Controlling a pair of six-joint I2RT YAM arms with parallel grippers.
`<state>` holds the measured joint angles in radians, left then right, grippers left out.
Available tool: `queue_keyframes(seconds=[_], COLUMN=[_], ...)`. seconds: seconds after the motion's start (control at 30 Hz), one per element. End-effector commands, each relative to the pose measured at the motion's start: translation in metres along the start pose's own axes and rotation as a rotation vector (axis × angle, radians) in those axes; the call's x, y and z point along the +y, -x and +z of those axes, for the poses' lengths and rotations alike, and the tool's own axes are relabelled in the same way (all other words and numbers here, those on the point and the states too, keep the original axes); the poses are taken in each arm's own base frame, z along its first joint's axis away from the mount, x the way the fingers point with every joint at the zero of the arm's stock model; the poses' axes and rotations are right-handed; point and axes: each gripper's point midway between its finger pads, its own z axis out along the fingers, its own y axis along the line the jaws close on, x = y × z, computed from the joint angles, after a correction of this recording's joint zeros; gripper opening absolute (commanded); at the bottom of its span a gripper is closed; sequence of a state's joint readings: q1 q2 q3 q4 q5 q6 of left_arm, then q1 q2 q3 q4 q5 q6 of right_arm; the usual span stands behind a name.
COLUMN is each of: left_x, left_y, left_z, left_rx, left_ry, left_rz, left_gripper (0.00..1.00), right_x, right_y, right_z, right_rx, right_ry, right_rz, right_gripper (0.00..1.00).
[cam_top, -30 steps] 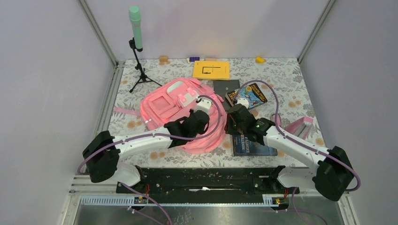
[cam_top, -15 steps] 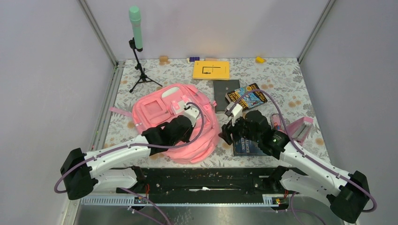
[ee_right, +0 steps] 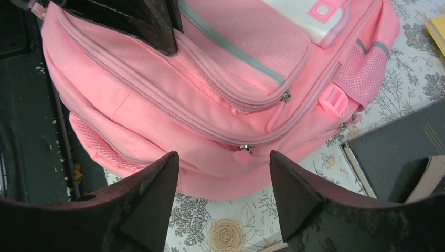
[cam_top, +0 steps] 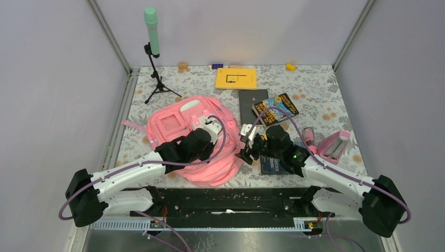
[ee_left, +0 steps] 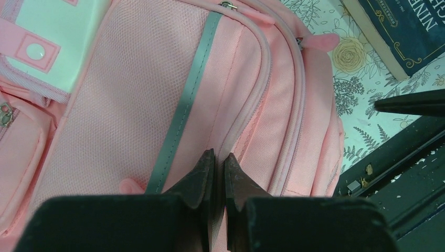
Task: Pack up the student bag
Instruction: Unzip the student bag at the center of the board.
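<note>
Nothing was packed: student bag point(cam_top: 168, 123) zipped, books point(cam_top: 275, 106) outside; my left gripper point(ee_left: 219, 157) clenched its fabric, right gripper point(ee_right: 223, 157) jaws released.

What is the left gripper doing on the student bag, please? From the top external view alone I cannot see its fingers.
Observer: In the left wrist view the left gripper is all but shut, pinching a fold of the student bag fabric.
Operator: Thank you. And the other arm?
Observer: In the right wrist view the right gripper is wide open, its fingers spread either side of a zip pull.
Operator: Is the bag open there?
Observer: No, it looks zipped closed along the stretch that shows.
</note>
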<state>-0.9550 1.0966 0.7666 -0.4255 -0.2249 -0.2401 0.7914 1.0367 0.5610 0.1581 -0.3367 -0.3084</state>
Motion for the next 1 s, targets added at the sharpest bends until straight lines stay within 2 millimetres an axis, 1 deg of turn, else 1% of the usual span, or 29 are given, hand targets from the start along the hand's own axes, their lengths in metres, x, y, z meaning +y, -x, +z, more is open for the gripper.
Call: queue_keyframes(seconds=[0.0,0.2,0.27,0.4,0.47,0.53,0.6,0.67,0.7,0.9,0.97], left_x=[-0.010,-0.010,-0.009,-0.008,-0.008,-0.008,-0.008,-0.009,-0.009,-0.009,-0.009], left_y=[0.035,0.036,0.036,0.035,0.035,0.035,0.035,0.035,0.035,0.035,0.035], left_z=[-0.016,-0.017,-0.017,-0.018,-0.018,-0.018,-0.018,-0.017,-0.017,-0.015,-0.013], left_rx=[-0.099,-0.105,-0.107,-0.108,-0.106,-0.106,-0.104,-0.103,-0.102,-0.094,-0.090], left_ry=[-0.062,-0.068,-0.070,-0.070,-0.071,-0.073,-0.075,-0.079,-0.078,-0.078,-0.077], left_rz=[-0.024,-0.023,-0.024,-0.027,-0.027,-0.030,-0.030,-0.031,-0.033,-0.034,-0.040], left_gripper=[0.00,0.00,0.00,0.00,0.00,0.00,0.00,0.00,0.00,0.00,0.00], right_x=[-0.005,-0.015,-0.018,-0.020,-0.021,-0.021,-0.021,-0.021,-0.020,-0.019,-0.017], right_y=[0.015,-0.004,-0.007,-0.009,-0.007,-0.006,-0.007,-0.007,-0.007,-0.007,-0.007], right_z=[0.014,0.028,0.032,0.039,0.041,0.043,0.045,0.045,0.045,0.044,0.042], right_rx=[-0.067,0.000,0.011,0.018,0.015,0.016,0.020,0.020,0.019,0.029,0.033], right_ry=[0.013,-0.018,-0.025,-0.022,-0.022,-0.017,-0.011,-0.011,-0.008,-0.002,0.007], right_rz=[-0.089,-0.120,-0.121,-0.116,-0.115,-0.114,-0.113,-0.114,-0.117,-0.115,-0.108], right_gripper=[0.71,0.71,0.70,0.64,0.56,0.52,0.51,0.52,0.51,0.25,0.15])
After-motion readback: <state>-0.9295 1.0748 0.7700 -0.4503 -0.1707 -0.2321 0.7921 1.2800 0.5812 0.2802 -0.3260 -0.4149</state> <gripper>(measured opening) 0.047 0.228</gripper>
